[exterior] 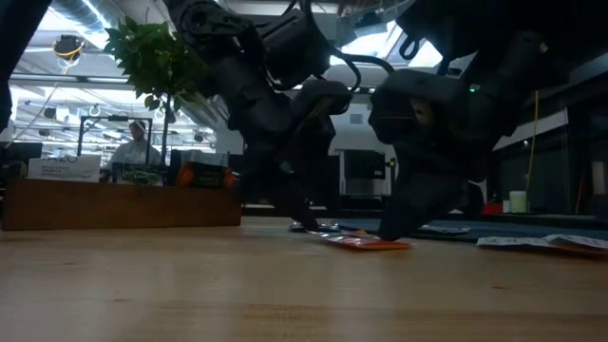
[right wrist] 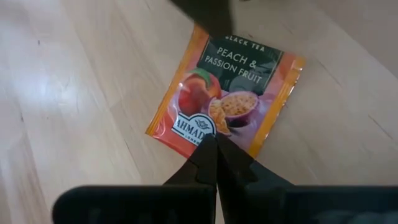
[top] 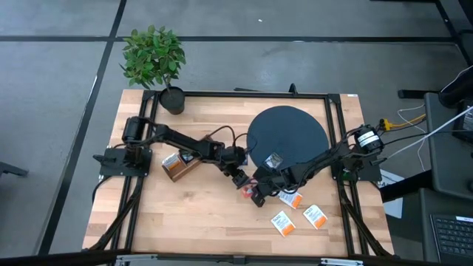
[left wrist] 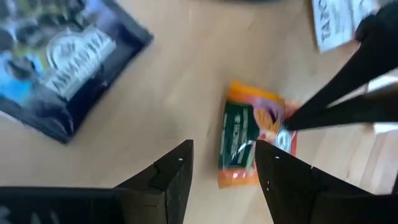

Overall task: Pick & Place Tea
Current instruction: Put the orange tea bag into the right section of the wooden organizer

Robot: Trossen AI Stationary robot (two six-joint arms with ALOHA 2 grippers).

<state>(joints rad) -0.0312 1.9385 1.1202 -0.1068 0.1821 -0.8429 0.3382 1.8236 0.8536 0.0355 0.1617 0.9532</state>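
**Inspector:** Start at the left side of the desk [top: 192, 214].

**Assistant:** A potted plant [top: 154, 58] stands at the back left corner. In front of it lies the brown wooden box [top: 177, 165]. The left gripper [left wrist: 221, 171] is near the middle of the desk, its jaws partly open and holding nothing. They hover just over the red-orange sachet [right wrist: 225, 93], which lies flat on the wood.

**Inspector:** And the other arm?

**Assistant:** The right gripper [right wrist: 214, 155] comes in from the right, its jaws pressed together. Their closed tip rests on the near edge of that same sachet, pressing rather than pinching it.

**Inspector:** Legible print?

**Assistant:** On the sachet: "BLACK TEA", "PEACH & PASSION FRUIT", and "AHMAD" on a white emblem. A dark blue-black sachet [left wrist: 62, 62] nearby shows a similar emblem, too blurred to read.

**Inspector:** Further right?

**Assistant:** The dark round disc [top: 287, 134] sits behind the grippers, with one sachet on it. Three white sachets with orange bands [top: 282, 222] lie on the desk toward the front right.
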